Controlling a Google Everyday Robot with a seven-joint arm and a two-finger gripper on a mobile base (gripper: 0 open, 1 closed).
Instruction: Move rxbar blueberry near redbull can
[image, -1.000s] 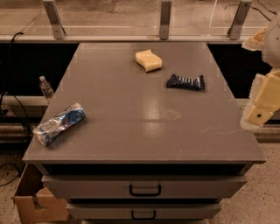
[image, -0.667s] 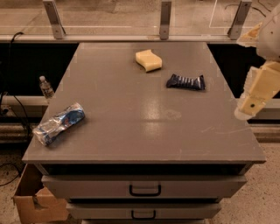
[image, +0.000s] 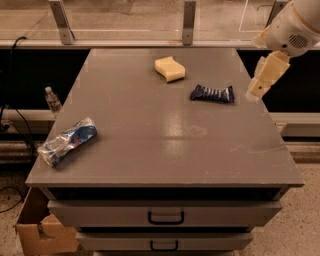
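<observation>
The rxbar blueberry (image: 212, 93) is a dark navy wrapper with pale stripes, lying flat at the right back part of the grey table (image: 165, 150). The redbull can (image: 67, 141) is a dented silver and blue can lying on its side near the table's front left corner. My gripper (image: 260, 84) hangs from the cream arm at the right edge of the table, a short way right of the bar and above the surface, holding nothing.
A pale yellow wavy sponge (image: 170, 68) lies at the back middle of the table. Drawers (image: 166, 217) sit under the table front. A cardboard box (image: 40, 230) stands on the floor at the lower left. A small bottle (image: 51, 99) stands left of the table.
My gripper has moved down and back along the table's right edge, ending close to the right of the bar. The bar, can and sponge have not moved.
</observation>
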